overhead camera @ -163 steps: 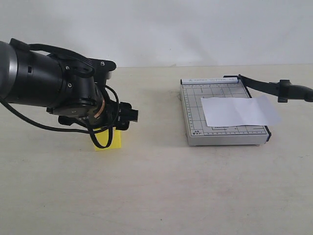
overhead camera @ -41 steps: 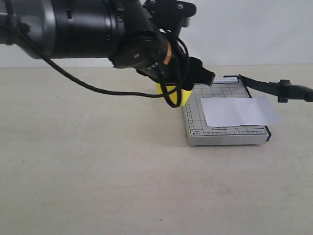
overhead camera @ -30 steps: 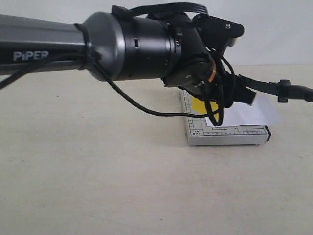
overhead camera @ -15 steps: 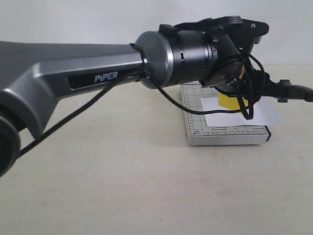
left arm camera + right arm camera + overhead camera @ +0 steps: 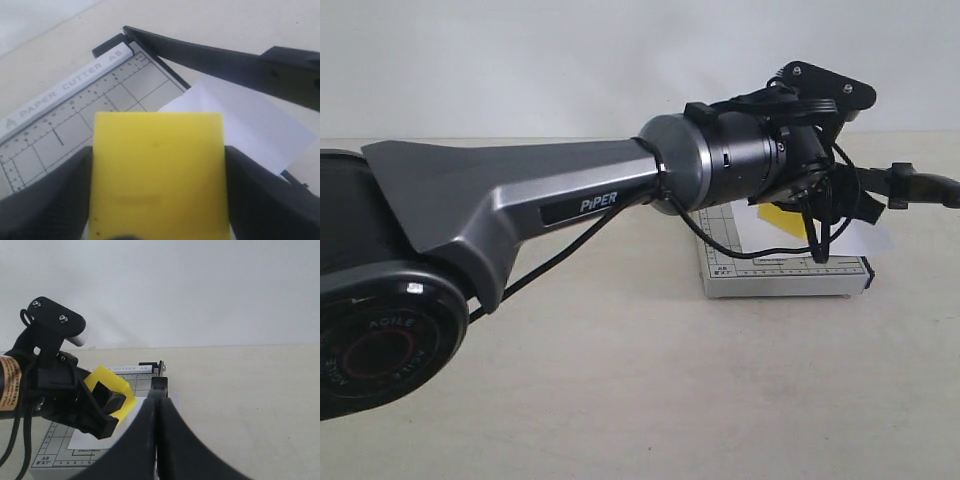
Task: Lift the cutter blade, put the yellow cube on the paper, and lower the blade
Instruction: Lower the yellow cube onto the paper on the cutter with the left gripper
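Above the cutter base (image 5: 782,281), the left gripper (image 5: 159,205) is clamped on the yellow cube (image 5: 159,165), with 1 finger on each of 2 opposite faces. It holds the cube over the end of the paper (image 5: 250,125) that lies on the base. Contact with the sheet cannot be confirmed, so the placing step is judged unfinished. The cutter blade (image 5: 920,186) stands raised (angled up from its hinge), which leaves the bed free for the cube. The right gripper (image 5: 156,440) has its jaws together, in line with the blade's outer end; whether they pinch it cannot be told. The exterior view hides most of the cube behind the wrist. The left wrist view shows the grip squarely. Only the right wrist view shows the blade end-on.
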Robot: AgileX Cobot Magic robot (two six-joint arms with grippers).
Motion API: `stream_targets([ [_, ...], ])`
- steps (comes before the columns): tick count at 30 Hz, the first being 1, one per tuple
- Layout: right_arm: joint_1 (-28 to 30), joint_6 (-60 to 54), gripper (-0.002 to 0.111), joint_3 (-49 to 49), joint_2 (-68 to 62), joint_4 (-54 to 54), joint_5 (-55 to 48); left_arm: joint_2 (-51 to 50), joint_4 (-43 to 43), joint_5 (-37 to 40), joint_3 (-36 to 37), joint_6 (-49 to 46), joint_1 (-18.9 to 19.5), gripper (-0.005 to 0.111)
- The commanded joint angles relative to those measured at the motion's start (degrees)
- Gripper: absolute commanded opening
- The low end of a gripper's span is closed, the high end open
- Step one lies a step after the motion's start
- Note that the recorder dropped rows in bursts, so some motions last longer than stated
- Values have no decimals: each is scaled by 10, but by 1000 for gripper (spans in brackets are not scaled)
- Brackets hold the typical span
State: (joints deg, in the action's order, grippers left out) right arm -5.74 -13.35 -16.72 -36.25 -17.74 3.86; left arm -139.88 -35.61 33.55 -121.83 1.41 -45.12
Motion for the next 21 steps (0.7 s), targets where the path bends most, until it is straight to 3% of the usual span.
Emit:
stream_targets([
  [1,-1,-3,0,2,2,3,2,0,-24,5,-6,-2,6,4],
  [21,-1,-3,0,2,2,3,2,-11,-30,-21,-12,2,12,4],
])
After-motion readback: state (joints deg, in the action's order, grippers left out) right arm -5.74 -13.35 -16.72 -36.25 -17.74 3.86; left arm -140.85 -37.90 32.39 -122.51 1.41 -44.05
